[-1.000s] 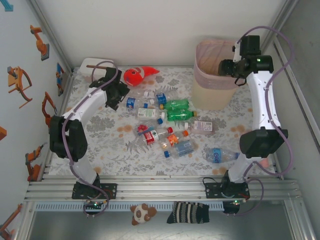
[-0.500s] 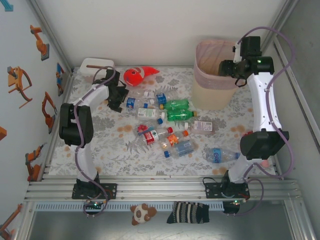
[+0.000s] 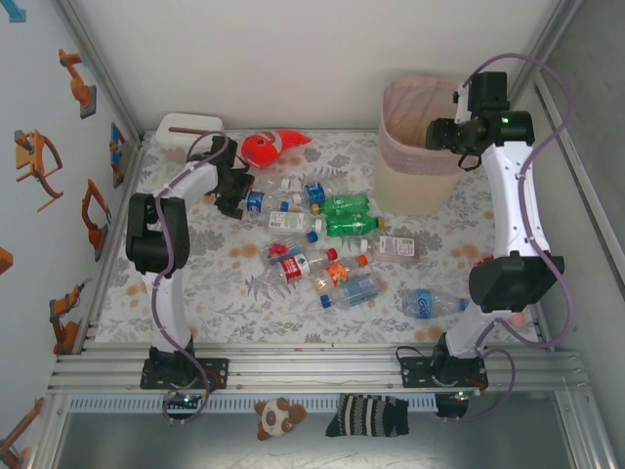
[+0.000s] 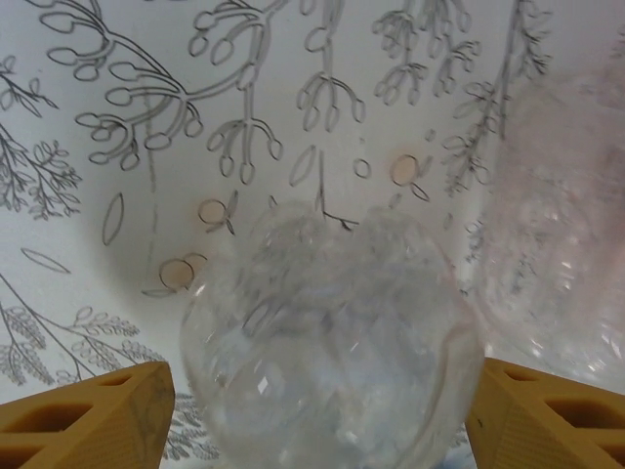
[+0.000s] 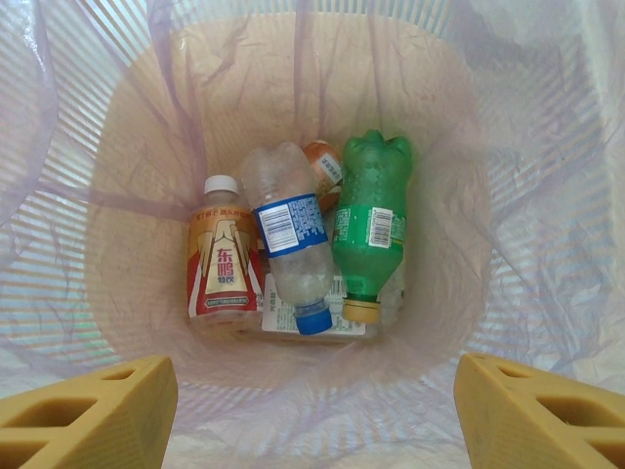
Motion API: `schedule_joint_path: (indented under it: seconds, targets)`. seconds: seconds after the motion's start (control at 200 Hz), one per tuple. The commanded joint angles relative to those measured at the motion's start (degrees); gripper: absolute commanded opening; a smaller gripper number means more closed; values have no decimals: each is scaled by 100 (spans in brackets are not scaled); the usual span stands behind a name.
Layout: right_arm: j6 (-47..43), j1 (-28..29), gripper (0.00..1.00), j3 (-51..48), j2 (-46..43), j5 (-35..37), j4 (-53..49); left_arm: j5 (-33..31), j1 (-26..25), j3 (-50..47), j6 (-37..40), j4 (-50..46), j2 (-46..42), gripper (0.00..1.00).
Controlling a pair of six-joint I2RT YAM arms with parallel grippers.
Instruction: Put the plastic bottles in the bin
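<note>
Pick-up step: left gripper (image 4: 318, 396) is open around a clear crinkled plastic bottle (image 4: 332, 322) on the floral table (image 4: 195, 98); nxt close & lift. Right gripper (image 5: 312, 391) is open, empty, over the tall beige bin w/ pink liner (image 3: 415, 186).

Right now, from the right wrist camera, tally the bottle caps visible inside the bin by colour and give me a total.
White cap: 1
Blue cap: 1
Yellow cap: 1
Total: 3 caps visible in the bin
</note>
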Motion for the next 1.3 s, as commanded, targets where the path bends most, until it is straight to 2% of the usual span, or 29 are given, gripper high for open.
schedule_joint_path:
  seconds: [0.0,0.225,0.471,0.881,1.047,1.177,1.297]
  targets:
    - [-12,35,74,-72,-201,-55,41,25,57,99,-174,-238,175,74]
    - [-35,48,74,-193,-279,-45,104,32,133,-14,-247,-202,234,68]
    - [-62,62,73,-217,-333,-32,118,21,174,-153,-347,-115,117,57]
    - [-75,131,73,-180,-570,-91,62,-215,319,-618,-176,77,-860,55]
    - [-40,149,74,-235,-731,-498,159,-433,321,-886,232,328,-1524,55]
    - [14,174,74,-580,-1011,-1178,579,-479,239,-902,1125,741,-2049,55]
    - [157,190,74,-1037,-1363,-1885,1206,-317,155,-1234,1885,1586,-2634,54]
